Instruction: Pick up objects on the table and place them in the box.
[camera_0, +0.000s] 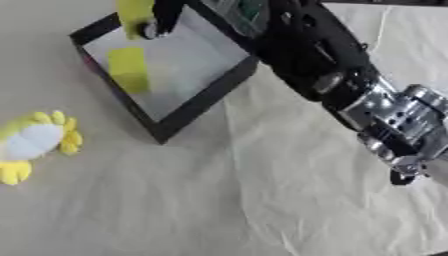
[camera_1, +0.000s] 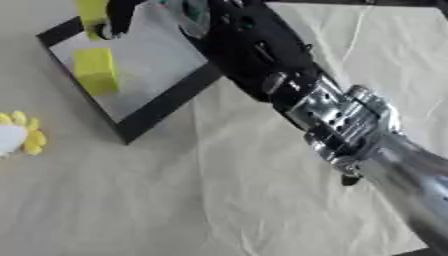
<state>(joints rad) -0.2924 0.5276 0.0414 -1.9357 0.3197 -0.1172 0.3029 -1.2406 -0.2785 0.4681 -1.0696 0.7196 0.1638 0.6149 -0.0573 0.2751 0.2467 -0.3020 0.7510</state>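
Note:
A black-walled box (camera_0: 206, 97) with a pale floor stands at the upper left. Inside it lies a yellow block (camera_0: 129, 69). My right arm reaches in from the right, across the box's far right corner. Its hand (camera_0: 164, 15) is over the box's far side at the top edge of the view. The black fingers curl against a second yellow piece (camera_0: 134, 15), which hangs above the box floor; its top is cut off by the frame. A yellow and white plush toy (camera_0: 35, 140) lies on the cloth to the left of the box. My left hand shows in neither view.
A wrinkled cream cloth (camera_0: 227, 200) covers the table. My right forearm (camera_0: 385, 115), silver at the joints, spans the upper right above the cloth. The cloth's edge shows at the lower right corner (camera_1: 420, 247) in the right eye view.

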